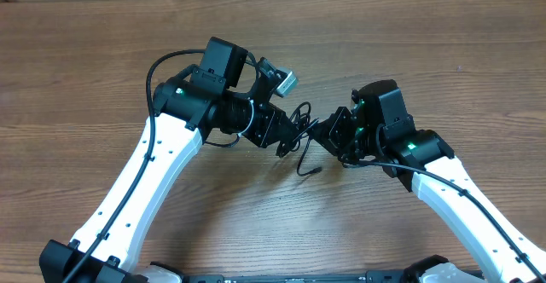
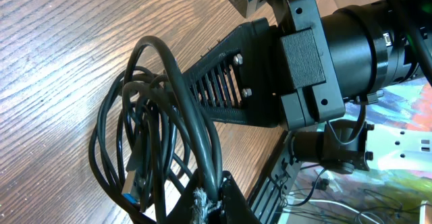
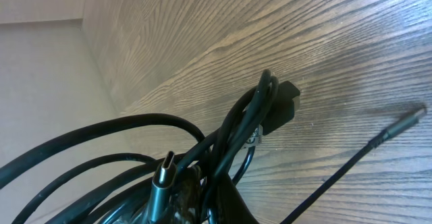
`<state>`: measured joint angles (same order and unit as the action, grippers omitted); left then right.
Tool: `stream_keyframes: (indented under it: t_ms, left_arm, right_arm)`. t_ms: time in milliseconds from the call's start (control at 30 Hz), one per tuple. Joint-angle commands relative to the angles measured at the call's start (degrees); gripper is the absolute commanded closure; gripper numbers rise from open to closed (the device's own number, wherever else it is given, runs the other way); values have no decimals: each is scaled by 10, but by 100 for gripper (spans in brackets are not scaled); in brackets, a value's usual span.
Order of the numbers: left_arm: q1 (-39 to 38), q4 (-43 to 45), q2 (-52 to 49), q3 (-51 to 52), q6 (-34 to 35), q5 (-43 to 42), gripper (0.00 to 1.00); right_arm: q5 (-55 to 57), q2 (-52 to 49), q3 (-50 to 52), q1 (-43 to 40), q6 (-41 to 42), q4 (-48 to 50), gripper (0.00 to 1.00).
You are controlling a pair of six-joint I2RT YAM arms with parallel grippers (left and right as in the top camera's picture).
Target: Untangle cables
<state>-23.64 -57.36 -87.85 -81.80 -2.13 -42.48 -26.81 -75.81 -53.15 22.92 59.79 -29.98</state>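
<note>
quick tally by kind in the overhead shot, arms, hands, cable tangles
arms: 2, left arm and right arm
hands: 2, left hand and right hand
cable tangle: 1, strands too knotted to count singly
total: 5

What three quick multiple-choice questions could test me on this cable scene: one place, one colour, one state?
1. Where are the cables? A) at the table's far edge B) between left gripper and right gripper C) under an arm's base
2. Cable colour? A) black B) white C) red
3. The left gripper is: A) wide open B) shut on the cables C) lifted clear
Answers: B, overhead shows both meeting at them; A, every cord looks black; B, cords run into its closed jaws.
</note>
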Motion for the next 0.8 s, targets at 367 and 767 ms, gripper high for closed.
stream_keyframes:
  t_ms: [367, 767]
  left_arm:
    - [1, -42, 7, -9, -23, 56, 96]
    - [0, -38, 7, -9, -26, 69, 96]
  right_arm:
    - [268, 2, -1, -42, 81, -209, 96]
    - [-30, 2, -1, -67, -189, -70, 82]
